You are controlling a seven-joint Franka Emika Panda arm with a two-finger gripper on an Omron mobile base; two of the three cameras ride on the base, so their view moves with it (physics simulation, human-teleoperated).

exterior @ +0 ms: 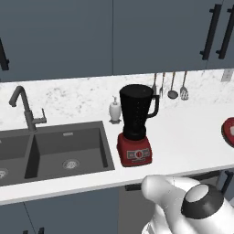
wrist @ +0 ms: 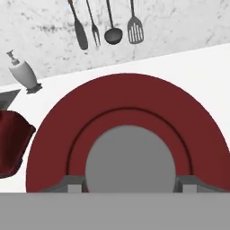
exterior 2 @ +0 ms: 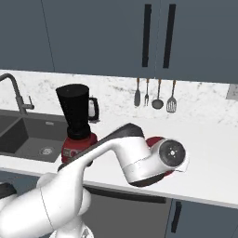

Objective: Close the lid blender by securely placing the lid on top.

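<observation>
Right over the lid (wrist: pixel 126 121) we go, and the hand view is nearly all red: a low round disc with a raised ring and a grey centre, tilted, with the white bench (wrist: pixel 197 67) around it. The gripper (wrist: pixel 129 187) is directly over it, its two tips straddling the grey centre, set a modest way apart. Whether they are pressing on anything I cannot tell from here.

How will it handle? It looks a stiff, light moulded cap, smooth and probably a little slick, nothing fragile about it. The central knob seems the sensible place to pinch, since the outer rim looks too wide for these jaws.

Now the other angles. The left base view shows the blender (exterior: pixel 135 125) standing upright beside the sink (exterior: pixel 55 148), its jar mouth open and bare, with the soap bottle (exterior: pixel 115 110) just behind it and the lid as a red sliver at the far right edge, well apart from the jar. The right base view has the arm bent low across the bench, its wrist covering most of the lid, and shows the utensils (exterior 2: pixel 155 95) hanging on the wall.
</observation>
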